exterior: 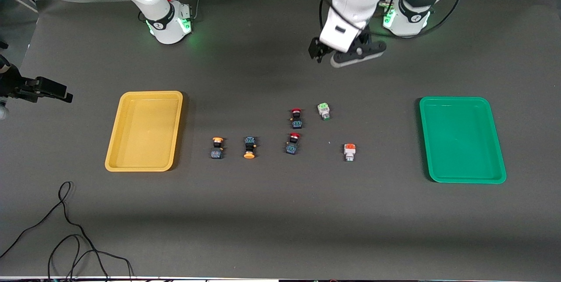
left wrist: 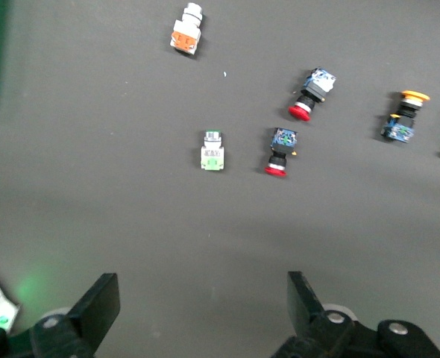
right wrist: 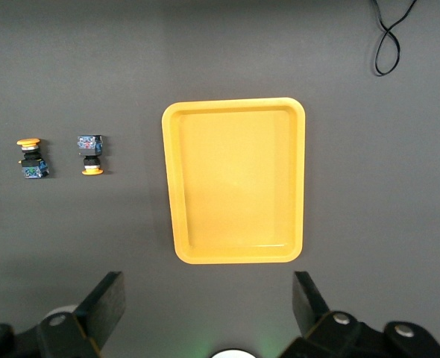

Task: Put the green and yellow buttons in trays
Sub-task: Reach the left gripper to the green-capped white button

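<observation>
The green button [exterior: 324, 111] lies on its side on the bare table, between the two trays and farther from the front camera than the orange-capped white button [exterior: 349, 151]; it sits just beside a red button [exterior: 296, 118], so you have little room on that flank. The two yellow buttons [exterior: 217, 148] [exterior: 249, 147] lie side by side nearer the yellow tray [exterior: 144, 130], which holds nothing; the green tray [exterior: 462, 140] at the left arm's end holds nothing either.

Your left gripper [exterior: 346, 51] hangs over open table near its own base, jaws wide apart and holding nothing; in the left wrist view the green button [left wrist: 212, 150] shows ahead of the two fingers [left wrist: 97, 307]. Your likely first move is to bring this gripper over that button; turn the wrist so the fingers close across its short white body, not toward the red button; come straight down, since a small button on its side may roll or skid.

Your right gripper [right wrist: 205, 313] waits over the table by the yellow tray, jaws likewise apart and empty.
</observation>
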Motion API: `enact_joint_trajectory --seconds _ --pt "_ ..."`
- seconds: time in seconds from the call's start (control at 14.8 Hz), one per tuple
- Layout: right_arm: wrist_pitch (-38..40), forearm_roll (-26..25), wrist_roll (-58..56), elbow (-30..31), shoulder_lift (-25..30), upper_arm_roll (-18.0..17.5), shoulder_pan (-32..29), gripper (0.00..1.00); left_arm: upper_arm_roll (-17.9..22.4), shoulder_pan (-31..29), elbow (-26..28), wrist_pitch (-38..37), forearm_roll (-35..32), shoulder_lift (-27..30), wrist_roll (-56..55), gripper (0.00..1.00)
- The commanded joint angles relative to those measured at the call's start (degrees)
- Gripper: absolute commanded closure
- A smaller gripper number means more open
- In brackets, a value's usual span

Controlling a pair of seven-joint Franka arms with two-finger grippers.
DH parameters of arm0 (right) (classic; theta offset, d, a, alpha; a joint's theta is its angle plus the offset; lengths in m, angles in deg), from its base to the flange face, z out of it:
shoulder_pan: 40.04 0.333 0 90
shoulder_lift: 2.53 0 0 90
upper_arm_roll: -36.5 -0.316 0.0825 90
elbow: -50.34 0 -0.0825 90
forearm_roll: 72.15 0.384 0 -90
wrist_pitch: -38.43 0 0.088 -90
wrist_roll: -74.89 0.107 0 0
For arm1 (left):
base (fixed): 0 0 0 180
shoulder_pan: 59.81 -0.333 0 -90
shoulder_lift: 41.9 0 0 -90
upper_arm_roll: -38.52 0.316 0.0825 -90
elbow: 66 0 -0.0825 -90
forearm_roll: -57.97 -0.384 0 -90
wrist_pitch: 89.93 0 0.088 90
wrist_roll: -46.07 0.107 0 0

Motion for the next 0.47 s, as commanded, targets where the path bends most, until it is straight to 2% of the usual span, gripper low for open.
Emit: enact_joint_trajectory --seconds 0.0,0.41 --pt "0.5 -0.4 -0.2 -0.1 0.1 0.1 0.4 0.01 0.9 1.8 7.1 7.9 0.3 -1.3 -1.2 0.0" --pt "1.6 -0.4 -0.2 0.0 0.2 0.2 0.4 0.01 0.9 2.3 14.4 24.0 -0.6 -9.9 -1.1 0.0"
